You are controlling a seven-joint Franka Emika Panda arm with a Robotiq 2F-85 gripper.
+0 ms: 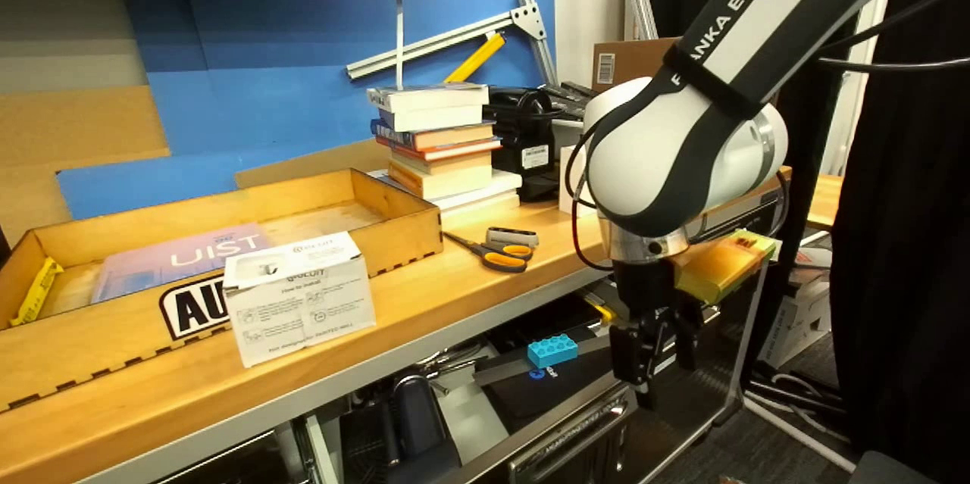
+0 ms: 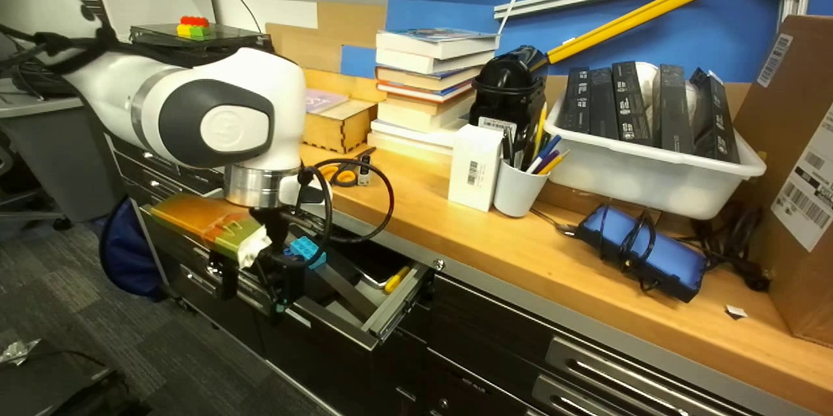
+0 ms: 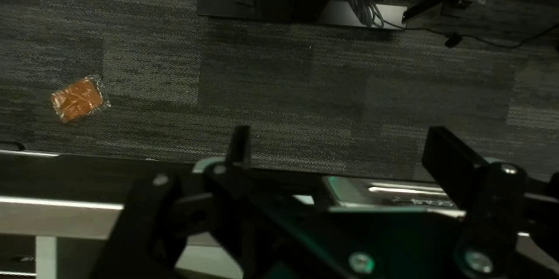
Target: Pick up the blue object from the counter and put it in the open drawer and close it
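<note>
The blue object (image 1: 552,351), a cyan studded block, lies inside the open drawer (image 1: 530,433) on a dark flat box. It also shows in an exterior view (image 2: 307,250), partly behind the gripper's cable, and is out of the wrist view. The drawer is pulled out below the counter (image 1: 424,306), with dark tools inside. My gripper (image 1: 663,374) is open and empty, pointing down just outside the drawer's front, as an exterior view (image 2: 257,293) also shows. In the wrist view, floor and a drawer handle (image 3: 406,189) show between the spread fingers (image 3: 338,148).
On the counter are a wooden tray (image 1: 409,230), a white box (image 1: 303,302), scissors (image 1: 500,257) and a book stack (image 1: 443,166). A pen cup (image 2: 517,191) and white bin (image 2: 644,175) stand farther along. An orange packet (image 3: 78,99) lies on the floor.
</note>
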